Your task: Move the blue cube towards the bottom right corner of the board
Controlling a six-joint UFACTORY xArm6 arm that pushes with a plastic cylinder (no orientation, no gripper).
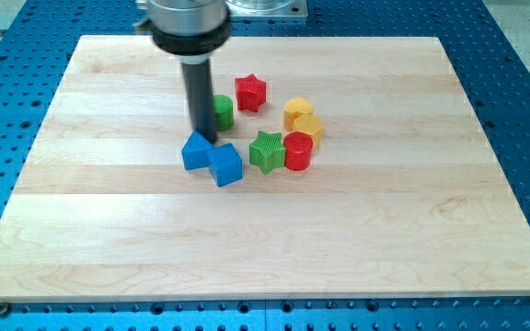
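The blue cube (226, 165) lies near the board's middle, touching a second blue block (196, 152) on its left. My tip (204, 135) stands just above that second blue block, at its upper edge, up and to the left of the blue cube. The rod partly hides a green block (223, 110) behind it.
A red star (250, 92) lies at the upper middle. Two yellow blocks (297, 112) (307, 127), a red cylinder (297, 151) and a green star (266, 151) cluster right of the blue cube. The wooden board (431, 257) sits on a blue perforated table.
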